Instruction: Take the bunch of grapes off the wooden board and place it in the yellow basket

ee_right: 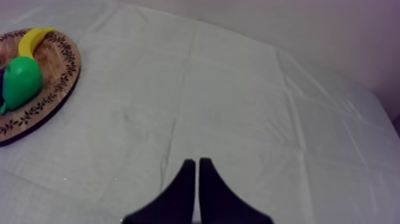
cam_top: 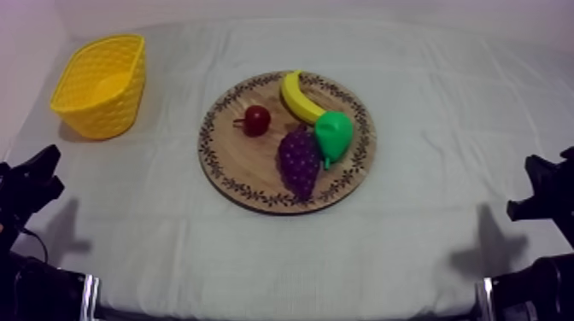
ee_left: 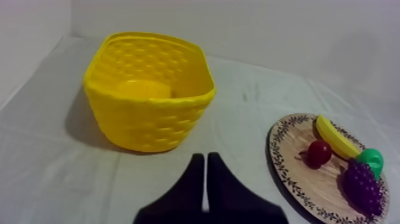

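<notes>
pear [cam_top: 335,132] against grapes [cam_top: 299,162], banana [cam_top: 299,98] beside

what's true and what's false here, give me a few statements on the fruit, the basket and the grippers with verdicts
1. The left gripper is shut on nothing. True.
2. The right gripper holds the banana. False: it is shut on nothing, and the banana lies on the wooden board.
3. The bunch of grapes lies on the wooden board beside the pear. True.
4. The yellow basket stands on the right gripper's side of the board. False: it stands on the left gripper's side.
</notes>
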Action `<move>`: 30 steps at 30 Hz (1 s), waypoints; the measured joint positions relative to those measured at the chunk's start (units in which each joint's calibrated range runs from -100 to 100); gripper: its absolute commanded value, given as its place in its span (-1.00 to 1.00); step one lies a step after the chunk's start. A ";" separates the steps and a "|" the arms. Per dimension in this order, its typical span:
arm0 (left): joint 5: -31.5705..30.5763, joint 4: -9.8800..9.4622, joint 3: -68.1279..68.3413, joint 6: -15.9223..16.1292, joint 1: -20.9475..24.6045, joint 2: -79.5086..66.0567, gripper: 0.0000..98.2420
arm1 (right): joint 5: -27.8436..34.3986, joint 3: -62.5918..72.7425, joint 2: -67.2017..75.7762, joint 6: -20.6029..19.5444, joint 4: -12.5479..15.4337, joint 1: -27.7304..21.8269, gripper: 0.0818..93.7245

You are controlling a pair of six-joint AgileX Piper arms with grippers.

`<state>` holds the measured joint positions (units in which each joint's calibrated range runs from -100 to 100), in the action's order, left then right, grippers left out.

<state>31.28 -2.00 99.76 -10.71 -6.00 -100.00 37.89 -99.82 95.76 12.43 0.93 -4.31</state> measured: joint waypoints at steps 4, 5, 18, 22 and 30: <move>0.00 0.00 0.00 -0.03 0.03 0.00 -1.00 | 0.00 0.00 0.00 0.00 0.00 0.00 -0.99; 0.00 -0.06 0.00 -0.05 0.03 0.00 -1.00 | 0.00 0.00 0.00 0.00 0.00 0.00 -0.99; 0.00 0.00 0.00 0.03 -2.49 0.00 -1.00 | 0.00 0.00 0.00 0.00 0.00 0.00 -0.99; 0.00 -0.02 0.00 0.00 -4.51 0.00 -1.00 | 0.00 0.00 0.00 0.00 0.00 0.00 -0.99; 0.10 -0.04 -0.08 -0.38 -8.11 0.00 -1.00 | 0.00 0.00 0.00 0.00 0.00 0.00 -0.99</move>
<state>31.38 -2.04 99.68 -11.09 -14.12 -100.00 37.89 -99.82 95.76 12.43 0.93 -4.31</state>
